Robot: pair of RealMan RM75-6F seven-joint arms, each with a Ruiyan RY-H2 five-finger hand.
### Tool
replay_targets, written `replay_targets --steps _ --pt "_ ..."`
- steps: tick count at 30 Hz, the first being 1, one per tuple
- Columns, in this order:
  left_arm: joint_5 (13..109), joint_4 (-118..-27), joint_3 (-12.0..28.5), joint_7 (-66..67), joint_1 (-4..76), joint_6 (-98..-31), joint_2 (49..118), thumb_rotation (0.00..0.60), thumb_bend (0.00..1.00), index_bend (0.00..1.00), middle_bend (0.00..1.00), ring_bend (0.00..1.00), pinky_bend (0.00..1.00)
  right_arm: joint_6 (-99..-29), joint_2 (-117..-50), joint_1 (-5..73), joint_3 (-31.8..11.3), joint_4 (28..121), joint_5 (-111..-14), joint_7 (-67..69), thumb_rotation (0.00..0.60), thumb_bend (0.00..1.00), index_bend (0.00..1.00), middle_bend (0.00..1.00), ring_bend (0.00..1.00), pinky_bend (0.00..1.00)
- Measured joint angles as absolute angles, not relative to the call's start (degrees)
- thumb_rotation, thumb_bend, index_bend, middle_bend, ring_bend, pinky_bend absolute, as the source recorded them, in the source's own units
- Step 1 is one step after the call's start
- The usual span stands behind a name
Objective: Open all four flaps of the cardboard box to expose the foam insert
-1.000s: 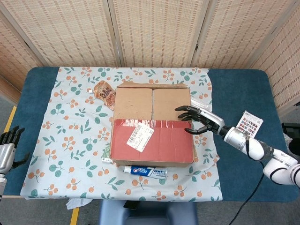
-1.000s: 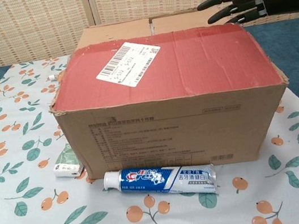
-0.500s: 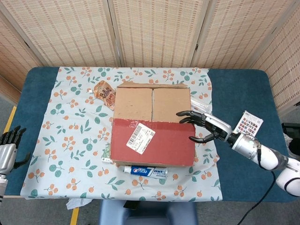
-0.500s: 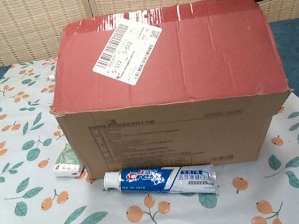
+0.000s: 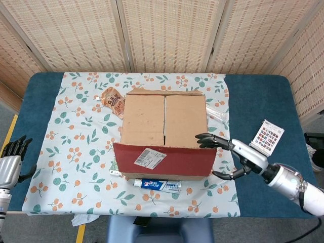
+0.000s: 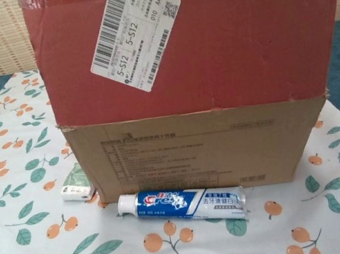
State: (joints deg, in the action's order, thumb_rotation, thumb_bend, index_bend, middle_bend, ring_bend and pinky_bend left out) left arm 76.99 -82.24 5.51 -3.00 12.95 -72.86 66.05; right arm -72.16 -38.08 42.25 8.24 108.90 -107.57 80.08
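Note:
The cardboard box (image 5: pixel 164 119) stands mid-table, and its two brown inner flaps lie closed across the top. Its near red flap (image 5: pixel 162 159) is lifted and stands nearly upright. In the chest view this red flap (image 6: pixel 208 42) with its white shipping label (image 6: pixel 134 32) fills the upper frame above the box's front wall (image 6: pixel 200 151). My right hand (image 5: pixel 230 154) is at the flap's right end, fingers spread, fingertips (image 5: pixel 202 137) touching the flap's edge. My left hand (image 5: pixel 10 162) hangs open at the table's far left edge, away from the box. No foam shows.
A toothpaste tube (image 6: pixel 183 204) lies against the box's front, with a small green packet (image 6: pixel 75 185) at its left corner. A snack bag (image 5: pixel 114 101) sits at the back left, a clear wrapper (image 5: pixel 217 114) at the right, and a patterned card (image 5: pixel 268 135) further right.
The red near flap has swung up from flat on the box to nearly upright. My right hand has moved toward the near edge along with it. The left hand stays put.

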Motion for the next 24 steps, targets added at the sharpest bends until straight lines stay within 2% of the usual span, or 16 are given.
replay_targets --steps 6,9,13,18,21,24 --pt "77.39 -82.53 5.46 -2.95 12.95 -73.22 66.02 0.6 0.46 0.0 0.0 0.0 0.0 -73.91 -33.13 36.14 12.34 118.18 -114.77 71.44 0.6 0.38 0.17 0.1 0.19 0.23" --pt "77.68 -82.61 5.37 -2.9 12.97 -73.35 66.0 0.6 0.46 0.0 0.0 0.0 0.0 -74.03 -32.5 33.63 14.49 118.97 -118.1 69.14 0.6 0.38 0.17 0.1 0.18 0.23" --pt "77.76 -82.64 5.33 -2.84 13.07 -73.29 66.02 0.6 0.46 0.0 0.0 0.0 0.0 -73.51 -33.19 32.04 15.2 118.86 -118.81 66.05 0.6 0.38 0.17 0.1 0.18 0.23" --pt "77.86 -82.57 5.36 -3.8 13.12 -73.18 65.88 0.6 0.46 0.0 0.0 0.0 0.0 -72.18 -34.46 32.3 13.04 118.52 -116.32 61.26 0.6 0.38 0.19 0.09 0.16 0.21" --pt "77.6 -82.26 5.39 -4.33 13.22 -72.64 65.8 0.6 0.46 0.0 0.0 0.0 0.0 -71.07 -35.61 32.91 10.42 118.41 -113.04 56.11 0.6 0.38 0.29 0.09 0.14 0.18" --pt "77.46 -82.05 5.42 -5.16 13.3 -72.27 65.67 0.6 0.46 0.0 0.0 0.0 0.0 -69.33 -37.41 33.89 7.25 117.93 -108.84 48.53 0.592 0.38 0.38 0.09 0.11 0.11"
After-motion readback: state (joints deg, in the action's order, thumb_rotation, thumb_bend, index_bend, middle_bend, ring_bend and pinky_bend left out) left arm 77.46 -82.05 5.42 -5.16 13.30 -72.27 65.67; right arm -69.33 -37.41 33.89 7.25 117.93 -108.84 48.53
